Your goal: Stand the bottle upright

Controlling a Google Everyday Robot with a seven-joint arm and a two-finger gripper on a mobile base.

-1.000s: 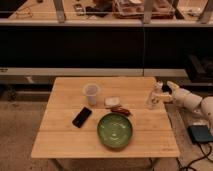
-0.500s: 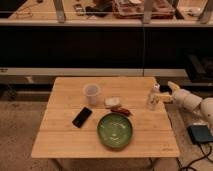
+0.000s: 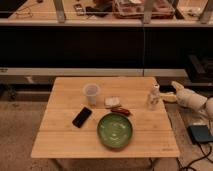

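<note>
The small clear bottle (image 3: 153, 97) with a pale cap stands upright near the right edge of the wooden table (image 3: 65, 140). My gripper (image 3: 169, 95), at the end of the white arm (image 3: 192, 99), reaches in from the right. It sits just right of the bottle at about the bottle's height, with a small gap between them.
A translucent plastic cup (image 3: 91, 93) stands at the table's centre-left. A black phone (image 3: 82, 116), a white packet (image 3: 112, 102), a reddish snack bar (image 3: 120, 110) and a green bowl (image 3: 115, 130) lie in the middle. A dark counter runs behind. A dark box (image 3: 201, 133) lies on the floor at right.
My gripper has drawn back slightly to the right, away from the bottle. The bottle stays upright in the same spot.
</note>
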